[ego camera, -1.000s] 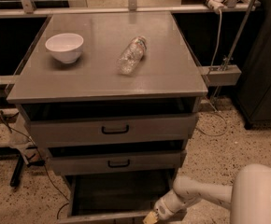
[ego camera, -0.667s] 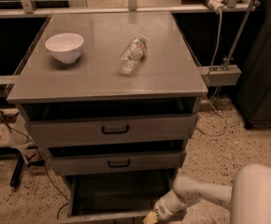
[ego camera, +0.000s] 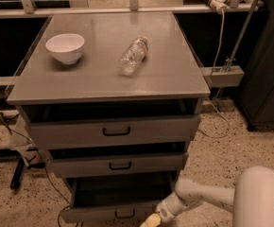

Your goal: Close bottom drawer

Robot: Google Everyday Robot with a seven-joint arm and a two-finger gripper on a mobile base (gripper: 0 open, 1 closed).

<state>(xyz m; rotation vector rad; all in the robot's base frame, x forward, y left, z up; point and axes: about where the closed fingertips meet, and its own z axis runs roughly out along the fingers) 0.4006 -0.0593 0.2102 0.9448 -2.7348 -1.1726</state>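
The bottom drawer (ego camera: 113, 200) is pulled out at six o'clock, lowest of three, with a small black handle (ego camera: 124, 214) on its low front. The gripper (ego camera: 150, 220) sits by the front's right end, near five o'clock; whether it is open or closed I cannot tell. A square push towards twelve o'clock, nearer the handle, should keep the tray from skewing. The grey cabinet top (ego camera: 94, 82) carries a white bowl (ego camera: 65, 47) at ten o'clock and a clear bottle (ego camera: 133, 56) lying near centre. Speckled floor (ego camera: 231, 145) lies at three o'clock.
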